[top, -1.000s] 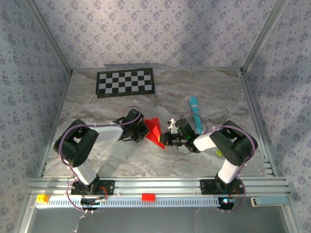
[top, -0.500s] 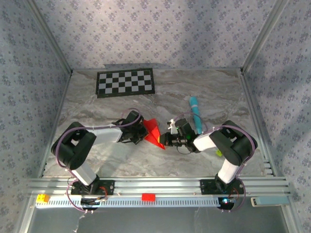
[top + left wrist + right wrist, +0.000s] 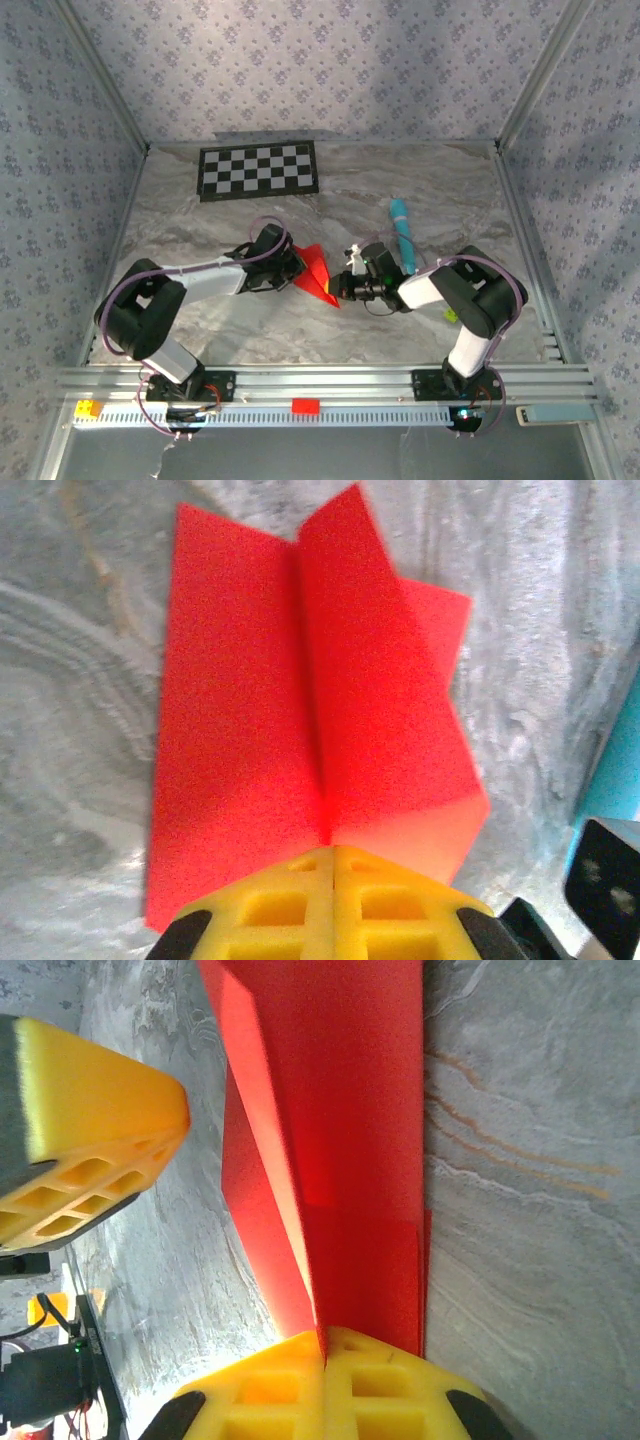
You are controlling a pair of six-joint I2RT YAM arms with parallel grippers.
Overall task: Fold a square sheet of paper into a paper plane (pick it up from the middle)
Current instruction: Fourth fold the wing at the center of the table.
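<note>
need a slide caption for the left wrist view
Left gripper, shut, at the near end of the red paper plane's centre crease, wings spread over the marble table.

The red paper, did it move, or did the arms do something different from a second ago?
The left arm's elbow swung outward to the left. The left gripper, shut, lifted clear and the right gripper stayed shut on the red paper, which barely shifted. The right arm kept still.

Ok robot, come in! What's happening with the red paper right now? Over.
Left gripper shut above, right gripper shut on the paper plane, opposite sides. Centre fold standing up. Teal stick off to the side, by the right arm.
</note>
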